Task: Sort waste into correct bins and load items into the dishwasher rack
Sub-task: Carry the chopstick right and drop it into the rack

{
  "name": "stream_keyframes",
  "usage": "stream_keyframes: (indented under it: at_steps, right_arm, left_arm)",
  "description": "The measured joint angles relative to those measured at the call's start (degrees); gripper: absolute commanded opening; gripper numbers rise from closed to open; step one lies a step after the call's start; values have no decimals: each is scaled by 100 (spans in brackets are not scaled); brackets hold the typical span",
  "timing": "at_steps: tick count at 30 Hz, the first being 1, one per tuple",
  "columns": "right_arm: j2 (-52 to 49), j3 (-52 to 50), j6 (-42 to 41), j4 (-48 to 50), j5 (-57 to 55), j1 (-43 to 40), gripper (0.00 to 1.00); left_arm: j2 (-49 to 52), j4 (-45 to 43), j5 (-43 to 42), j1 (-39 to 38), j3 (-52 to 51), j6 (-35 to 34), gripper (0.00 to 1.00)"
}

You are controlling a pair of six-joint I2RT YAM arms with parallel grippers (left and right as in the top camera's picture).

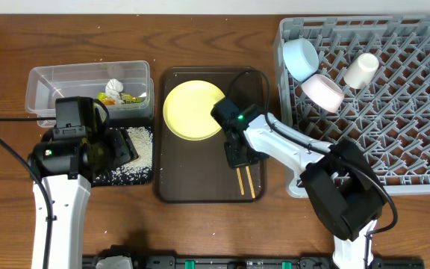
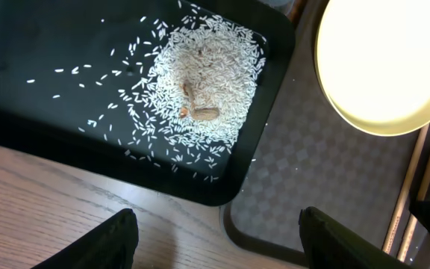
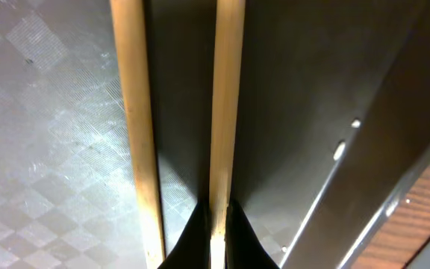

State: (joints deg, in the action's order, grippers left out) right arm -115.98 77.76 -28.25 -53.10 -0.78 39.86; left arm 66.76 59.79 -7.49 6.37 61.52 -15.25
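right gripper (image 3: pixel 215 228): jaws drawn in narrow, the tips hugging one stick of the pair of thin wooden chopsticks (image 3: pixel 225 112). i read this as a pinch on that stick, with its twin lying free just beside.
chopsticks: parallel on the large dark brown serving tray (image 1: pixel 192 175), near its right rim. i cannot tell whether they are lifted.
why this grip: thin sticks on a flat floor give little to bite, so i come in low and along their length.
round yellow plate (image 1: pixel 192 110): same tray, back left, apart from the sticks, not loaded.
left gripper (image 2: pixel 222 239): fingers wide apart, holding nothing, hovering at the near edge of the shallow black rectangular tray (image 2: pixel 36 90).
loose white rice grains (image 2: pixel 207 82): heaped inside that tray.
clear rectangular plastic box (image 1: pixel 51 82): holds the green-and-orange snack wrapper (image 1: pixel 131 98) and the crumpled white scrap (image 1: pixel 113 88).
large grey plastic rack (image 1: pixel 394 127): light blue bowl (image 1: pixel 299 58), light pink bowl (image 1: pixel 322 91) and small white cup (image 1: pixel 361 69) sit among the pegs at its back left.
judgement: waste looks sorted; chopsticks and plate remain.
risk: only one stick comes up.
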Motion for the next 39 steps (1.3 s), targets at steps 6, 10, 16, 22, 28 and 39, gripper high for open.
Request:
stream_keyframes:
  at_steps: [6, 10, 16, 22, 28, 39]
  right_arm:
    - [378, 125, 162, -385, 149, -409, 1]
    - [1123, 210, 313, -426, 160, -855, 1]
    - [2096, 319, 573, -695, 140, -1434, 1]
    - [2173, 315, 970, -1080, 83, -1934, 1]
    - [2168, 140, 1180, -1169, -299, -2326, 1]
    - [2072, -715, 1263, -509, -330, -2387, 3]
  left_arm:
    - [0, 0, 2, 2, 0, 0, 72]
    - [0, 0, 2, 0, 0, 0, 72]
    - [0, 0, 2, 0, 0, 0, 72]
    - [0, 0, 2, 0, 0, 0, 72]
    - [0, 0, 2, 0, 0, 0, 72]
    - [0, 0, 2, 0, 0, 0, 72]
